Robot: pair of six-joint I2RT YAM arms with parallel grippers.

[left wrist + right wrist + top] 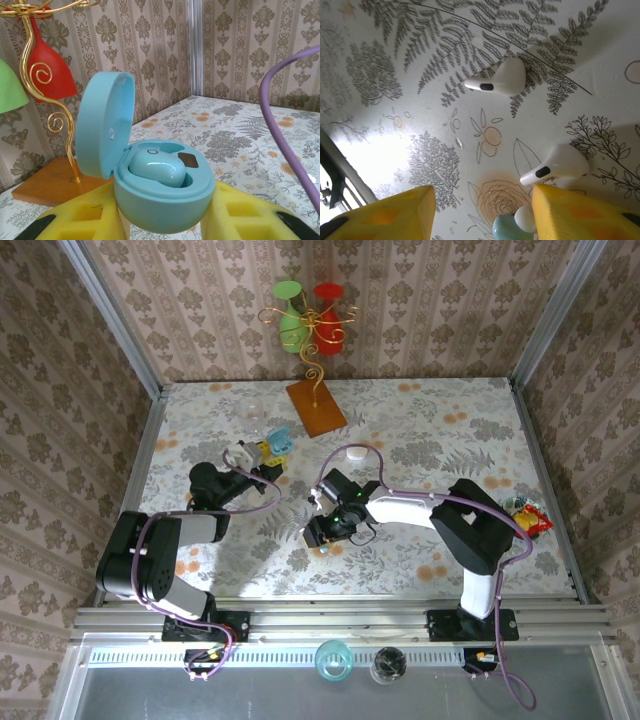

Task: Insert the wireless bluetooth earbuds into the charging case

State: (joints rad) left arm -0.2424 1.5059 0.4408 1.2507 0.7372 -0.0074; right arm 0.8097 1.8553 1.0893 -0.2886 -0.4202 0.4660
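Patterned wallpaper (200, 300) closes the cell on three sides; your floral worktop (450, 430) carries the items noted below

Left arm: you have the left fingers (85, 220) clamped on the charging case (165, 200), one yellow pad against each flank. The case is light blue, with its lid (102, 125) hinged open and standing at 10 o'clock of the bowl. One light-blue earbud (157, 167) sits in the well, with a dark patch beside it at 2 o'clock. Seen from overhead, the case lies at 10 o'clock from the worktop's centre.

Right arm: your right fingers (580, 210) stand wide apart with nothing gripped, pointing down at the cloth near the worktop's centre. Two white earbuds lie loose beneath them, apart from each other. The first earbud (502, 79) is at 12 o'clock in the wrist view. The second earbud (560, 165) is at 4 o'clock, just beside a fingertip; contact cannot be confirmed. A small blue-and-white piece (512, 226) shows between the fingers at 6 o'clock, and you cannot tell what it is.

Other items: a gold wire stand (312, 340) on a wooden base (316, 407) at 12 o'clock, bearing a green cup (292, 325) and a red cup (330, 325). A purple cable (280, 130) crosses the left wrist view at 3 o'clock
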